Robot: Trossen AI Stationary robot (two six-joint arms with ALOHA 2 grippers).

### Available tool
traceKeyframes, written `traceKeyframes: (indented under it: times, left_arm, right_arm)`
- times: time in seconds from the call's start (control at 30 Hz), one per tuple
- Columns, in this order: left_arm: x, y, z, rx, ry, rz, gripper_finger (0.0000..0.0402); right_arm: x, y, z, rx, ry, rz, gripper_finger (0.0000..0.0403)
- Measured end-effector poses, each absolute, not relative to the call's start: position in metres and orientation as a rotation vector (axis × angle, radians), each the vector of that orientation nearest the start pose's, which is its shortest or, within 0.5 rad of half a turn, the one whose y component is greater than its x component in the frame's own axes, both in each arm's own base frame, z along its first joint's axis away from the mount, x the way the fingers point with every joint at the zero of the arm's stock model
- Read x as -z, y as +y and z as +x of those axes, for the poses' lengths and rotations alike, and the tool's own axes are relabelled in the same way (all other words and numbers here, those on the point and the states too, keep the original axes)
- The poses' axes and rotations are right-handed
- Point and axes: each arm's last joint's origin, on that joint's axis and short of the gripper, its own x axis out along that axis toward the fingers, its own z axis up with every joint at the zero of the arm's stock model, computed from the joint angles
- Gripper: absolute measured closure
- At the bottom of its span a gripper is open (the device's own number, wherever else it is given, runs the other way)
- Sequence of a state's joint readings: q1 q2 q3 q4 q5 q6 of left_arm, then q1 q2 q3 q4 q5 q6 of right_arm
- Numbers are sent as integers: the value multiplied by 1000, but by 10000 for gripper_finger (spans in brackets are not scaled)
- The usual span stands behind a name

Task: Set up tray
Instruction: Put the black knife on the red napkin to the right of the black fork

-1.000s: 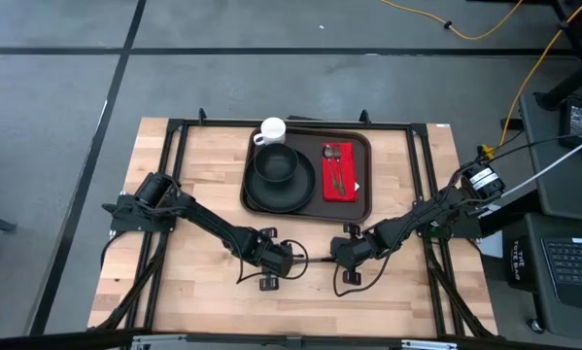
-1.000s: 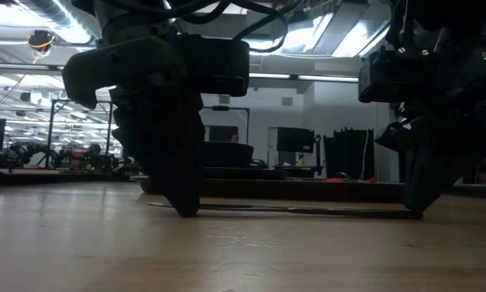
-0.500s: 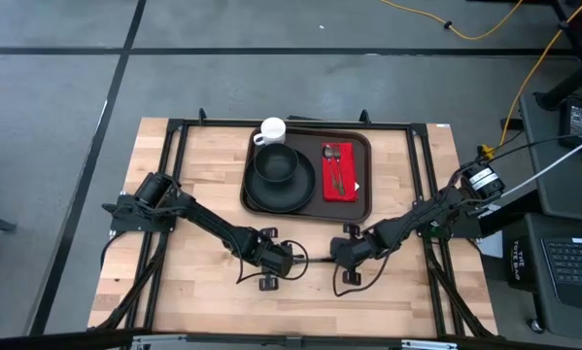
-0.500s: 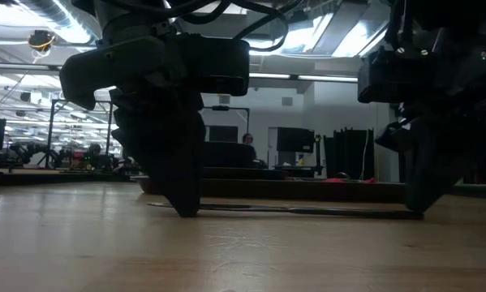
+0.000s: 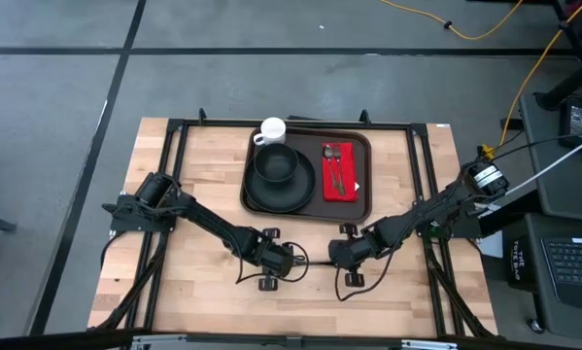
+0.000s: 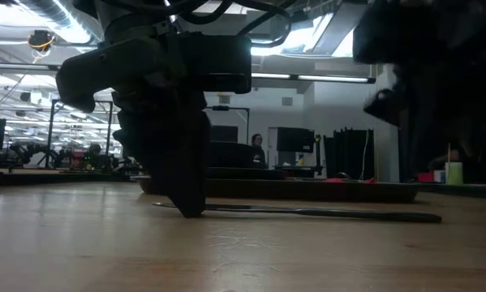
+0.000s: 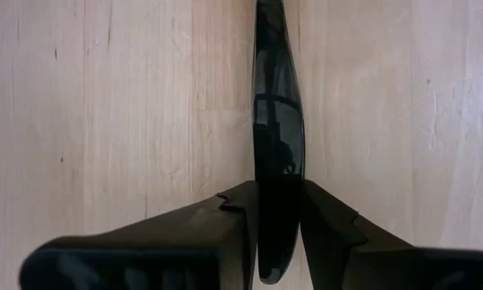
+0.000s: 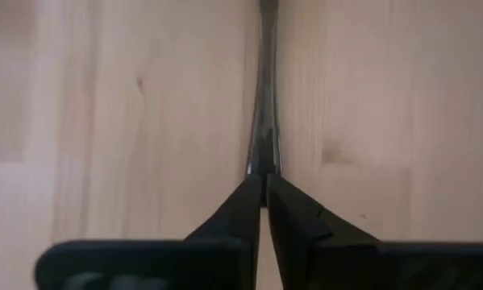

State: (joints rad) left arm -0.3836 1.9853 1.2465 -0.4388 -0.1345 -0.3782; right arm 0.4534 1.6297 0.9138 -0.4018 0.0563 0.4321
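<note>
Left gripper pinches one end of a dark utensil lying flat on the table. Right gripper: jaws nearly pressed together, gap at its far end. Tray sits far-centre; one-ended lift risks utensil swinging or slipping.

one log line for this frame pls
left gripper: shut on utensil, on table | right gripper: at utensil's other end | tray: plate, bowl, napkin loaded

One brown tray, one black plate, one black bowl, one white mug, one red napkin, one spoon, one knife, two robot arms.
</note>
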Motion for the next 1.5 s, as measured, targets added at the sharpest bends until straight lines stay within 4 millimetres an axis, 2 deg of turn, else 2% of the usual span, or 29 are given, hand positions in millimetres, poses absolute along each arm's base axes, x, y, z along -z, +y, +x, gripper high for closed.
traceKeyframes:
  times: [0.27, 0.8, 1.07, 1.23, 1.5]
  left_arm:
    - [-144, -139, 357, -13, 1131, -28, 341]
    - [-166, -140, 364, -12, 1108, -5, 341]
    - [-165, -136, 363, -51, 1131, -44, 341]
    - [-165, -132, 364, -59, 1132, -54, 341]
    - [-166, -128, 365, -71, 1133, -60, 341]
  right_arm:
    - [-192, 126, 269, -76, 982, 21, 382]
    - [-197, 131, 280, -175, 862, -51, 383]
    - [-198, 134, 285, -200, 805, -54, 319]
    - [-185, 136, 291, -195, 823, -59, 274]
    - [-170, 131, 302, -164, 837, -52, 254]
